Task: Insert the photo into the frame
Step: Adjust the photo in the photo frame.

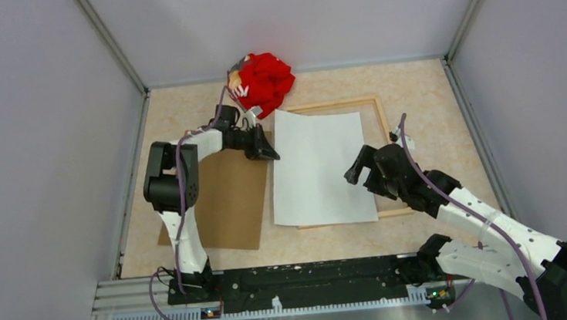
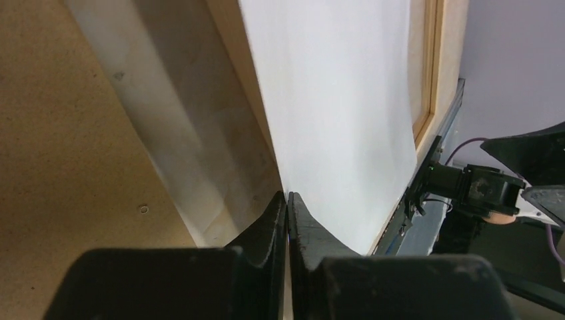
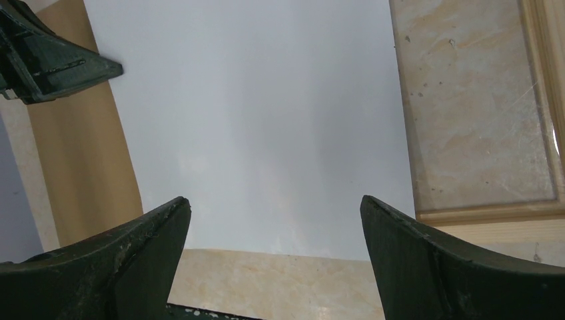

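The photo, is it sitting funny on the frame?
Yes. The photo lies white side up and slightly crooked. It covers the left part of the frame and leaves a gap on the right, so it isn't seated inside. The left fingers pinch its left edge.

Left pincer (image 2: 288,197) closed, right pincer (image 3: 274,201) wide

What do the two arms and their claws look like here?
The left arm and right arm have white shells, black joints and a purple cable running along each. The left claw and right claw are black, with two tapering wedge-shaped fingers, slightly scuffed.
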